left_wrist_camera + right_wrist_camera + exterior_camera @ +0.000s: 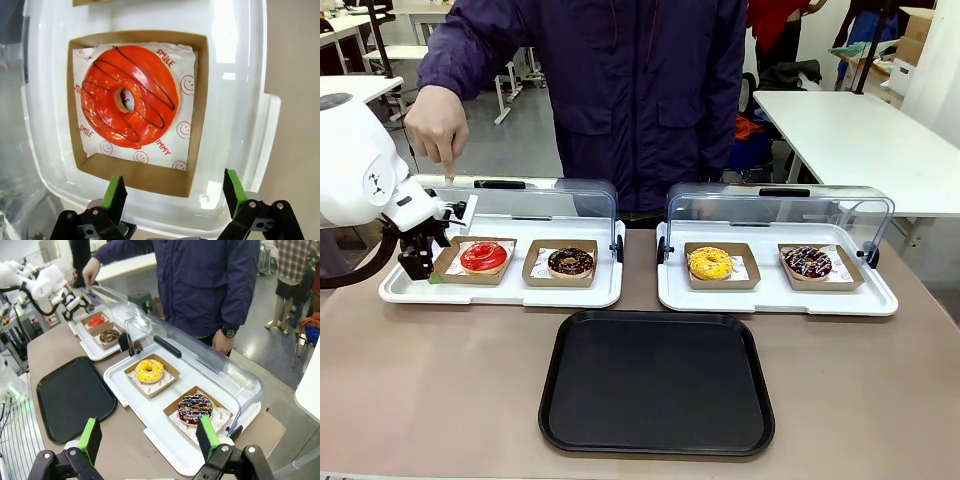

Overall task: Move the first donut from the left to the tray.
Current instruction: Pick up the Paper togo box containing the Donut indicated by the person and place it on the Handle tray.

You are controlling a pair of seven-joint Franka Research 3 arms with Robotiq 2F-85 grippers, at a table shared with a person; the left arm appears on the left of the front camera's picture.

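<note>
The first donut from the left (483,257) is a glossy red-glazed ring with thin dark stripes, in a square brown cardboard holder (140,175) at the left end of a white display tray. My left gripper (420,250) hovers at the holder's left edge. Its green-padded fingers are open, and in the left wrist view the left gripper (175,192) straddles the holder's near rim without holding anything. The black tray (657,380) lies flat at the table's front middle. My right gripper (149,437) is open, high up on the near side of the right display tray. The red donut (96,320) and the black tray (72,395) show farther off.
A chocolate donut (570,262) sits beside the red one. A yellow donut (710,263) and a sprinkled dark donut (808,262) lie on the right white display tray (775,300). Both clear lids are raised. A person's hand (440,130) points down by the left lid.
</note>
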